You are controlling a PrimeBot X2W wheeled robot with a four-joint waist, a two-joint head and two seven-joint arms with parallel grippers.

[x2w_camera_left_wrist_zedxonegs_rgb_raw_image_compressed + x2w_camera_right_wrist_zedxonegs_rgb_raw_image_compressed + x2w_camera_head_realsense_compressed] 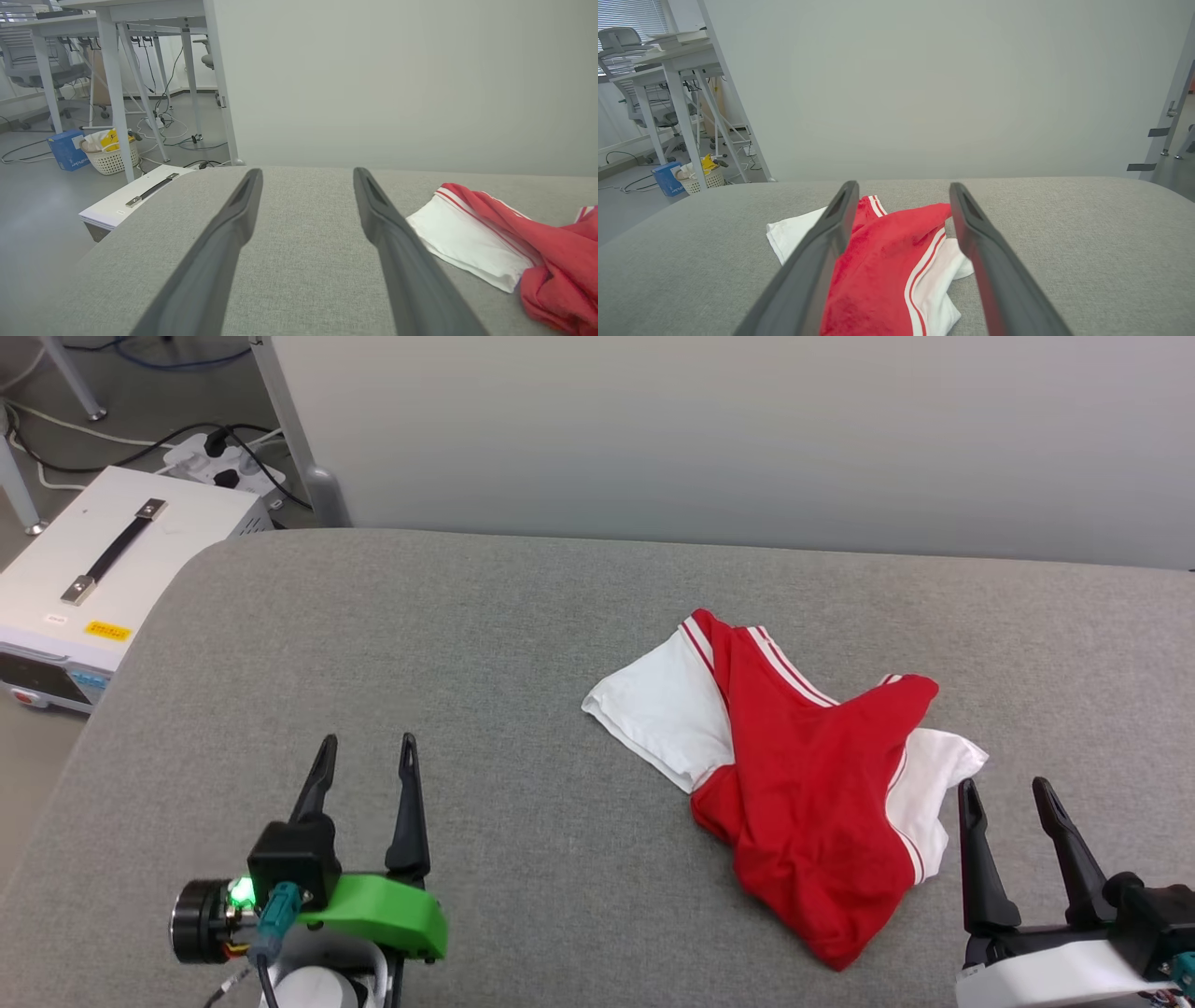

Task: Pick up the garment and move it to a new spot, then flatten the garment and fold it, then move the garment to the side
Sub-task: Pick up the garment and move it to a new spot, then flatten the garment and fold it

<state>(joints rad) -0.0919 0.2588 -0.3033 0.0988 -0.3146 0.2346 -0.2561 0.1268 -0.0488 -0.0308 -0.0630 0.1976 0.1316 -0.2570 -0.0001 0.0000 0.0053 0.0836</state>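
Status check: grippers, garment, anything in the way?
Left gripper open, empty. Right gripper open, empty, beside garment. Garment crumpled on grey pad, not yet picked up. Nothing blocking the approach.

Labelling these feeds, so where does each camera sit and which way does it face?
Head: looks down at the garment on the grey table; left gripper and right gripper show.
Left wrist: looks along its fingers toward the wall, garment at right.
Right wrist: same way, garment seen between its fingers.
All share the garment.
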